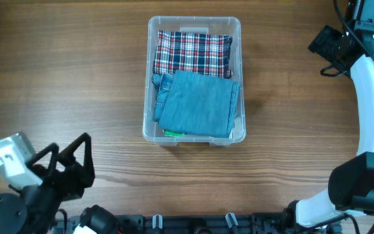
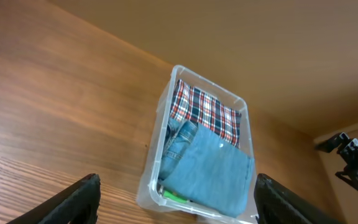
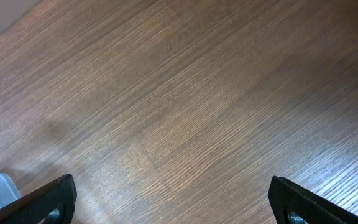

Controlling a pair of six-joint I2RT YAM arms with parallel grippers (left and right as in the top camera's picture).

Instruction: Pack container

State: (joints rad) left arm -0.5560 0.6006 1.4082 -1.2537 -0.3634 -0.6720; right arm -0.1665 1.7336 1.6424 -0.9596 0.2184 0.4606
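green obj (image 2: 174, 196) mostly under denim (image 2: 210, 168), container (image 2: 156, 158) rim cropped

Soft, even light falls from above in the overhead view. The desk (image 1: 76, 84) grain is sharp, and the container (image 1: 149, 127) casts only a thin shadow at its lower edge. The left wrist view is warm and hazier toward the top. The right wrist view is dimmer, with a vague dark smudge at middle left.
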